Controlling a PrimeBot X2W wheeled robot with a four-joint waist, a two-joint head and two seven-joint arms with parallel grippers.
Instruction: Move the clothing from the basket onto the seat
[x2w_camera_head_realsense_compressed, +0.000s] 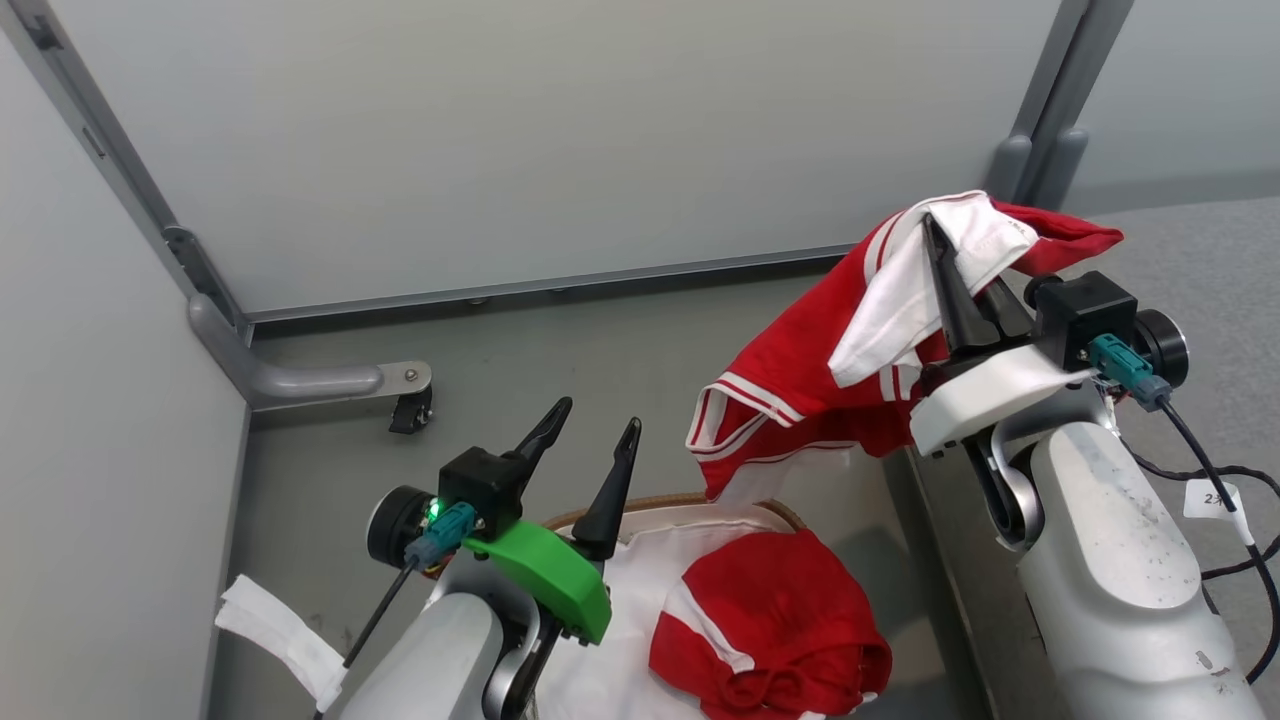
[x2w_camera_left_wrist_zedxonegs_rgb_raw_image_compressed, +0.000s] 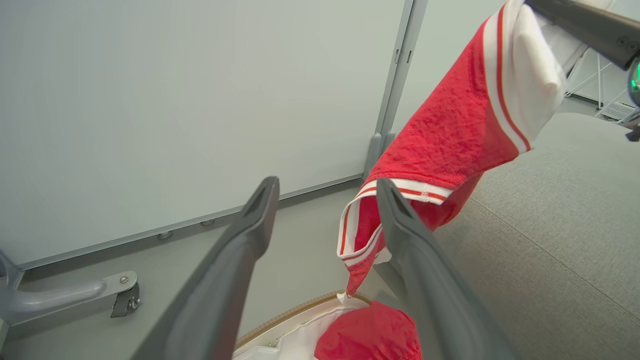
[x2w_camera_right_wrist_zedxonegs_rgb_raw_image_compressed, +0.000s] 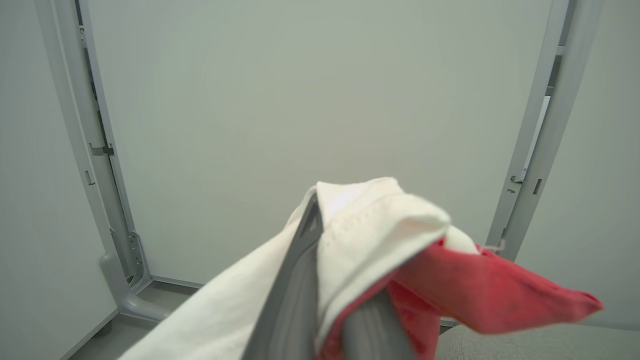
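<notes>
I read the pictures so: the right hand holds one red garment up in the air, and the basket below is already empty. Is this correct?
Not quite. The right hand does hold one red garment up in the air, but the basket below is not empty: a second red garment lies in it, as the head view shows.

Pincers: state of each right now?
Left pincer: open, holding nothing.
Right pincer: closed on a red-and-white garment.
</notes>
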